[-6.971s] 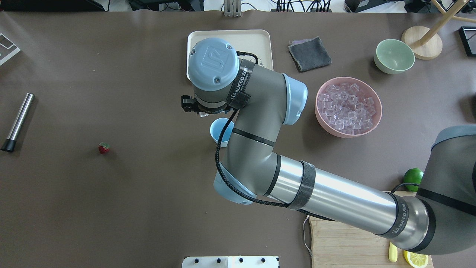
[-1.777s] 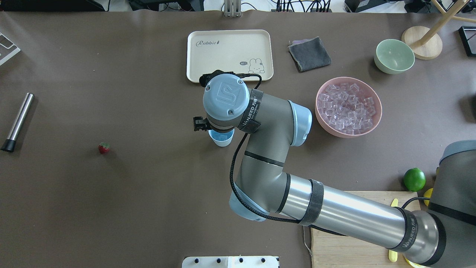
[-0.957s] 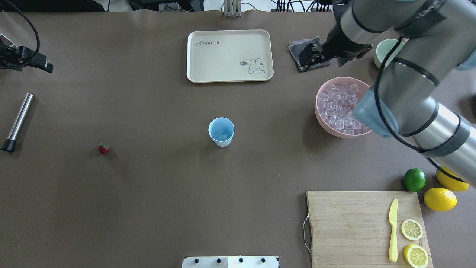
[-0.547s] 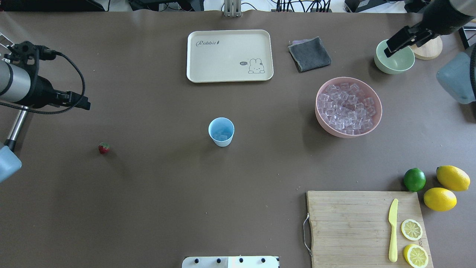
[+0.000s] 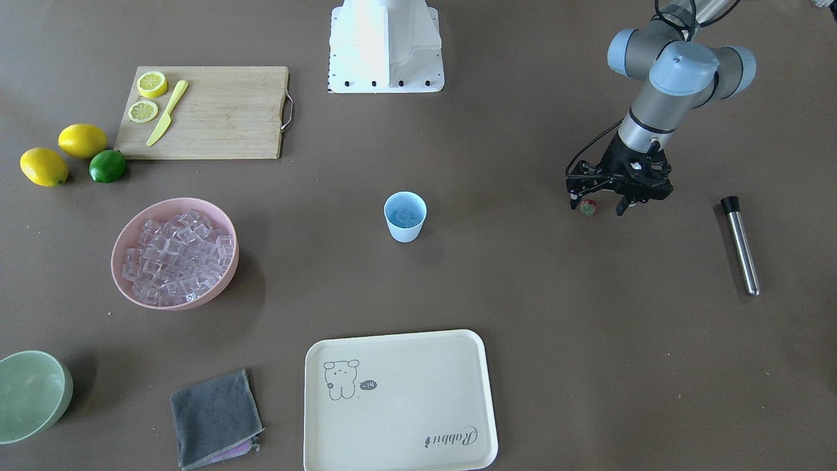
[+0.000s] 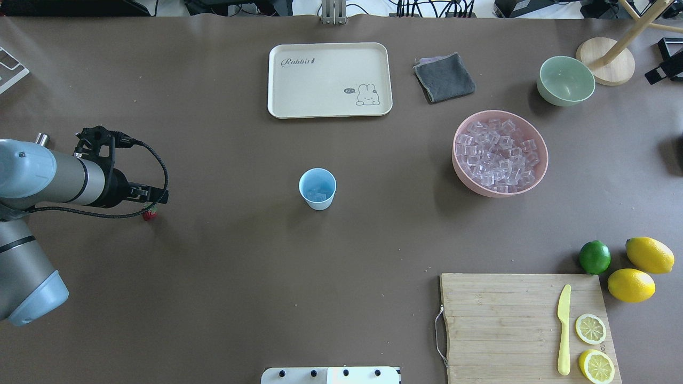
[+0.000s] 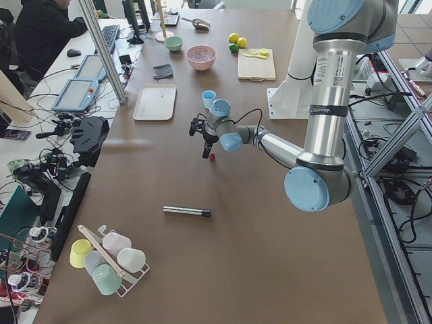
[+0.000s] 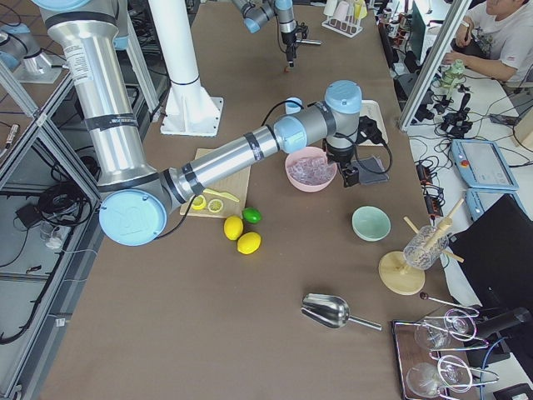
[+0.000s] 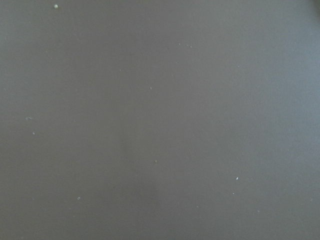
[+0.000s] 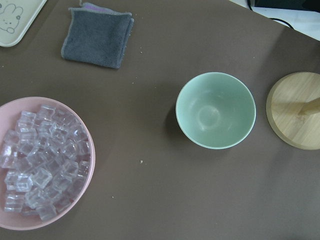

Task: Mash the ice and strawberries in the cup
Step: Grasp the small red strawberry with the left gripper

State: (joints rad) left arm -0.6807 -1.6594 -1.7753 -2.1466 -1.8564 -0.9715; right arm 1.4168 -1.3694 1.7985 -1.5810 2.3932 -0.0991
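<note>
The red strawberry (image 5: pixel 588 208) lies on the table mat left of centre, also seen in the overhead view (image 6: pixel 150 215). My left gripper (image 5: pixel 600 208) is open and hangs low over the strawberry, which sits close to one finger. The light-blue cup (image 6: pixel 317 188) stands upright mid-table with a few ice cubes in it (image 5: pixel 405 215). More ice (image 6: pixel 499 154) fills the pink bowl (image 6: pixel 543 160). My right gripper (image 6: pixel 662 70) shows only as a black tip at the overhead view's right edge; I cannot tell if it is open or shut.
A metal muddler (image 5: pixel 742 245) lies beyond the left arm. A cream tray (image 6: pixel 330 80), grey cloth (image 6: pixel 444 77) and green bowl (image 6: pixel 565 80) are at the far side. A cutting board (image 6: pixel 501 325) with knife and lemon slices, a lime and lemons are near right.
My left arm has swung in from the left edge and come down over the strawberry. My right arm has pulled back from the green bowl to the right edge.
</note>
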